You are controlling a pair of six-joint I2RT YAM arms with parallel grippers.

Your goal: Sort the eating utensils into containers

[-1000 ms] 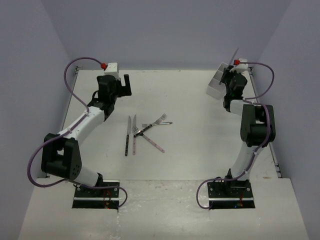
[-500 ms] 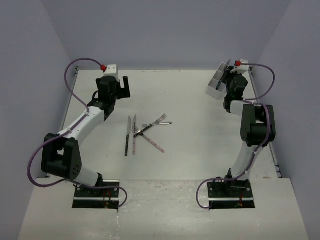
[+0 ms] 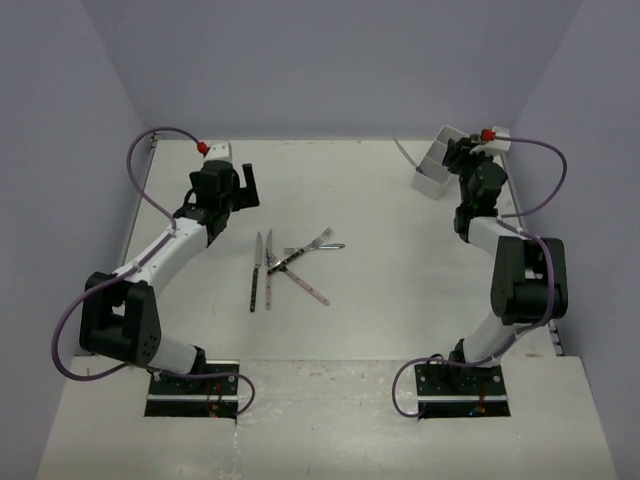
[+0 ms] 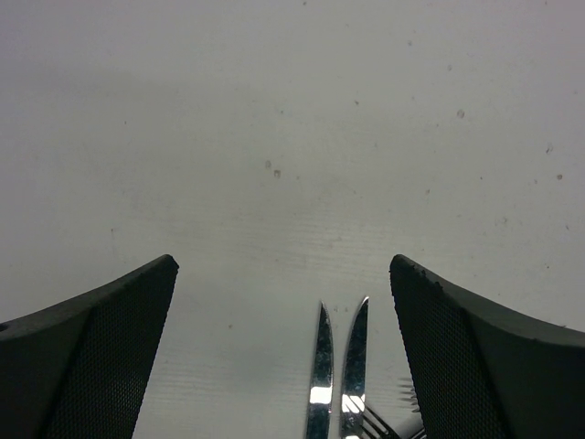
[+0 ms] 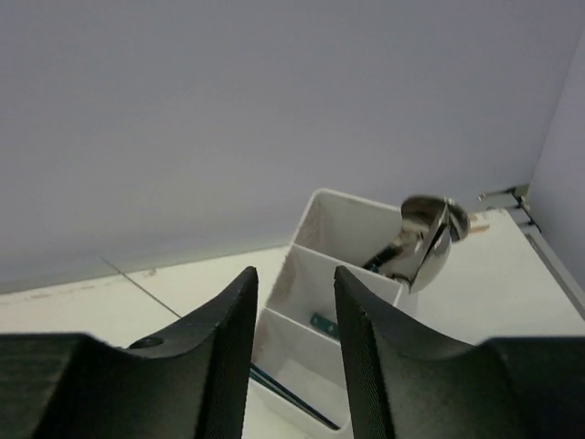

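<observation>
Opened since 1 second ago, the right gripper [image 5: 294, 283] holds empty, parted jaws over the 1 white bin [image 5: 343, 215] with 3 compartments, at the desk's [image 3: 380, 300] far right corner. Mid-desk, the left gripper [image 4: 283, 265], wide open, hovers over 2 knives [image 4: 321, 366] beside at least 2 crossed forks [image 3: 318, 240].

Even, diffuse overhead light, shadows faint. Specular glints on knife blades [image 4: 320, 395], spoons [image 5: 430, 240]. Wrist views slightly soft.

A matte white worktop [image 3: 400, 300], faintly speckled up close, is boxed in by three plain pale lavender walls: a back wall [image 3: 330, 70], a left wall [image 3: 50, 200] and a right wall [image 3: 595, 150]. A seam [image 3: 330, 360] crosses the worktop near its front edge. The light is soft and even, casting only faint shadows.
</observation>
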